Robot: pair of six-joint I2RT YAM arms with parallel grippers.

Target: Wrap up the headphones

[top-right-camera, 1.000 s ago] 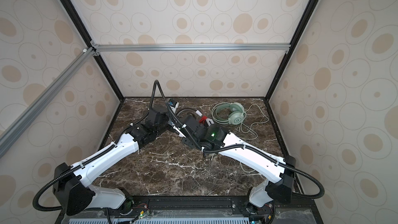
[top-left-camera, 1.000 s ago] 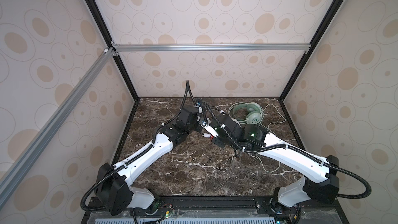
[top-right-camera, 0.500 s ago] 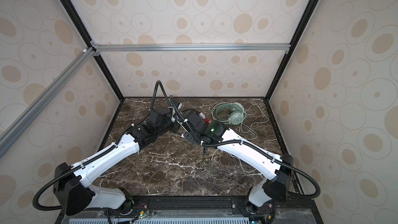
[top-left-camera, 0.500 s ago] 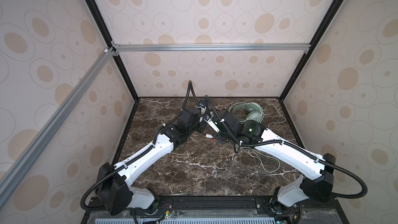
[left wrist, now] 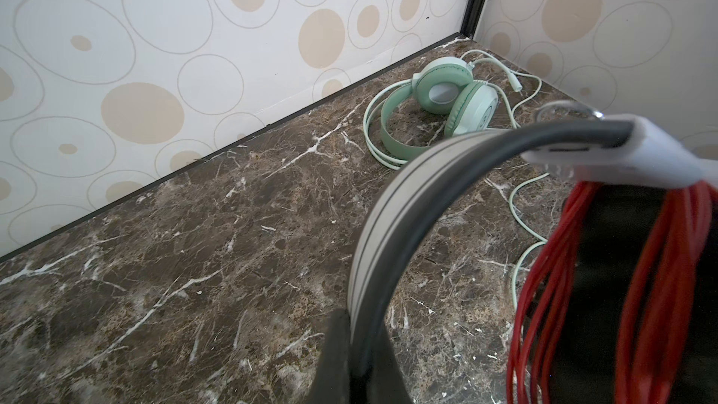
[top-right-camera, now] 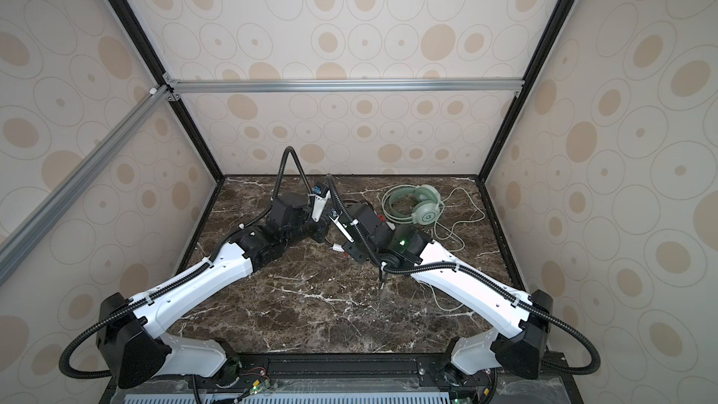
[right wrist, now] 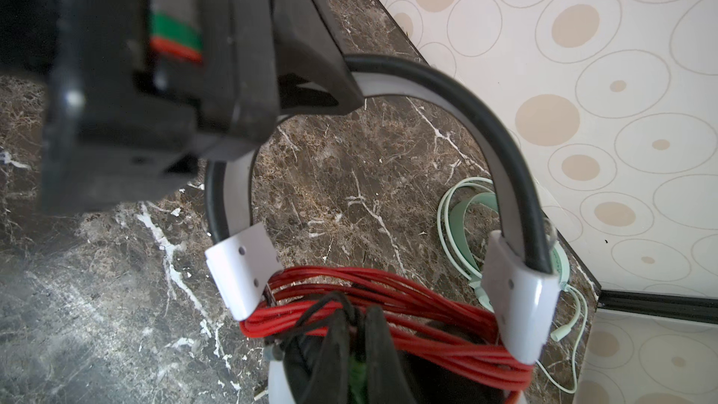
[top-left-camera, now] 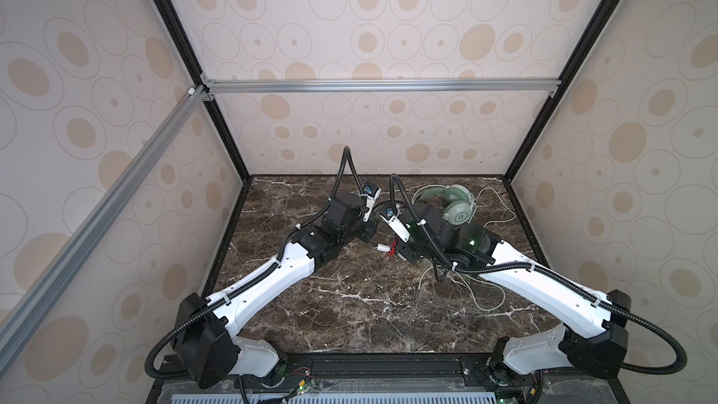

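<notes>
Top views: arms meet over table centre, white headset held up between them. Mint headset lies back right, not yet wrapped.
Left wrist: left tool clamped tight on white band, likely steadying it as an anchor; pale cord sprawls loose beyond.
Right wrist: right tool pinched shut on red cord coiled across the band ends, probably securing the end

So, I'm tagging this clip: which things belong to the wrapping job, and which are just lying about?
Job: white headset, red cord, left gripper, right gripper.
Lying about: green headset, pale cord.
</notes>
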